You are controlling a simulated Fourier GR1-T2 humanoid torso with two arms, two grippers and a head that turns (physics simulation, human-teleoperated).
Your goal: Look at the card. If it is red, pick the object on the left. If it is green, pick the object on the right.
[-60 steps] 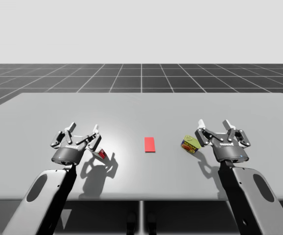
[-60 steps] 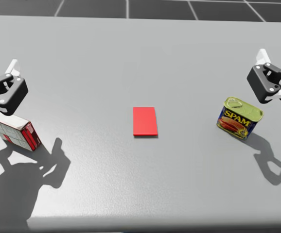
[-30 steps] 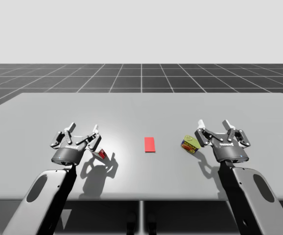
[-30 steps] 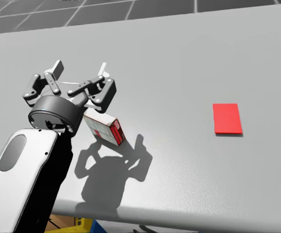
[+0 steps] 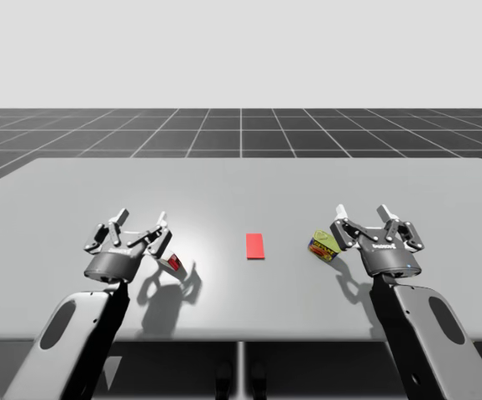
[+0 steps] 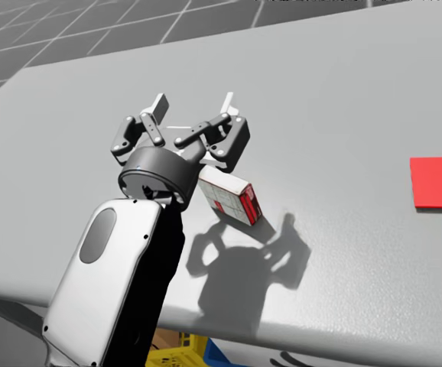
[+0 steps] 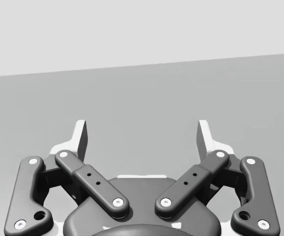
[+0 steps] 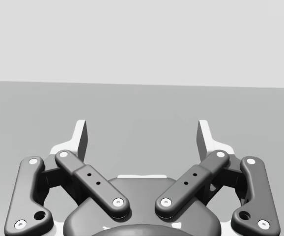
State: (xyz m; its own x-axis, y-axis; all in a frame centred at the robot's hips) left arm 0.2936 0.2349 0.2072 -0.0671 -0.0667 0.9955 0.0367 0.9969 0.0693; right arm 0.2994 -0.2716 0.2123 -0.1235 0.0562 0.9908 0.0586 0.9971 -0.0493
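**Q:** How does the card look, and where does it lie?

**A:** The card (image 5: 256, 246) is a plain red rectangle. It lies flat on the grey table (image 5: 241, 179), between the two objects.

**Q:** Which object is on its left?

**A:** A small box (image 6: 230, 196), white on its broad face and red at one end, stands on a narrow edge on the table well apart from the card. On the card's right is a squat can (image 5: 325, 244) with a yellow-green lid and a blue-and-red side.

**Q:** What is the state of the left gripper?

**A:** The left gripper (image 6: 193, 105) has its fingers spread wide and grips nothing. In the left wrist view, bare table lies between and ahead of them. The box stands just beside the gripper's base, on the side toward the card. Whether the two touch cannot be told.

**Q:** And the right gripper?

**A:** The right gripper (image 5: 363, 212) is spread equally wide and holds nothing. It sits just beside the can, on the side away from the card.
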